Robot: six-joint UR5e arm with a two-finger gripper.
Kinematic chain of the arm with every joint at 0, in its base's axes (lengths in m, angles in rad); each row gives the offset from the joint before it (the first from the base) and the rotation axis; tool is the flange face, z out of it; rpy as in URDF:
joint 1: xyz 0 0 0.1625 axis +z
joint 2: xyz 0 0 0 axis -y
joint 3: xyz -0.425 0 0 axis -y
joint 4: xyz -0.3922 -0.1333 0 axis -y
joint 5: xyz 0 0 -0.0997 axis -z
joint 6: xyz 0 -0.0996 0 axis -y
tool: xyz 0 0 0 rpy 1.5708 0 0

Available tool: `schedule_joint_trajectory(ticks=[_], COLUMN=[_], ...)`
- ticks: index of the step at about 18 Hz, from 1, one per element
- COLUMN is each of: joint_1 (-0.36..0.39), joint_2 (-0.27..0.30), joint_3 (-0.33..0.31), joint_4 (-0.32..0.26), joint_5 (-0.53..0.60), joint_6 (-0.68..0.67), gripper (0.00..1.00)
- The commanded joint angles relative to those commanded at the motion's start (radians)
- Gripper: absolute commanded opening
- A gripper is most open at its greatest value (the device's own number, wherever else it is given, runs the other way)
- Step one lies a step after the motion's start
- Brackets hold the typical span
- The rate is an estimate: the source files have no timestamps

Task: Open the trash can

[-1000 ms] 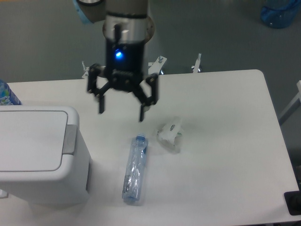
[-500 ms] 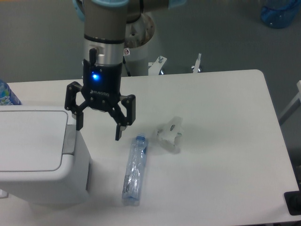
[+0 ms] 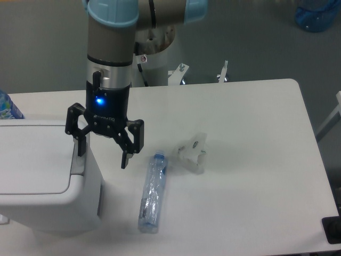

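I see the bin [image 3: 45, 178] at the desk's [image 3: 250, 133] front left corner, lid flat and shut, so I can't see what's in it. Its left side is cut off by the frame edge. My hand [image 3: 103, 158] hangs right over the bin's right edge, fingers spread wide, gripping nothing; one fingertip sits by the grey tab [image 3: 78, 159], the other out over the desk beside the bin. Whether that near fingertip touches the tab, I can't tell. Since half a second ago the hand has slid a bit left and lower, closer to the tab. The bottle [image 3: 153, 192] lies on its side just right of the bin, unmoved. The crumpled clear wrapper [image 3: 193, 151] beyond it also hasn't moved; its shape is hard to make out.
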Motion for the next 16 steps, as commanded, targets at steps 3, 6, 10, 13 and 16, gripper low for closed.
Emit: schedule_joint_trajectory(ticks=[3,6,10,13,16], joint_1=[0.000,-0.002,-0.006,-0.008,-0.008], joint_2=[-0.003,-0.008,-0.014,-0.017,-0.017], joint_3=[-0.002,-0.002,-0.002,-0.002,-0.002], joint_4=[0.000,0.002,0.008,0.009,0.009], joint_5=[0.000,0.000,0.002,0.002,0.002], joint_6=[0.003,0.005,0.005,0.006,0.006], gripper=[1.00,1.00,1.00,1.00,1.00])
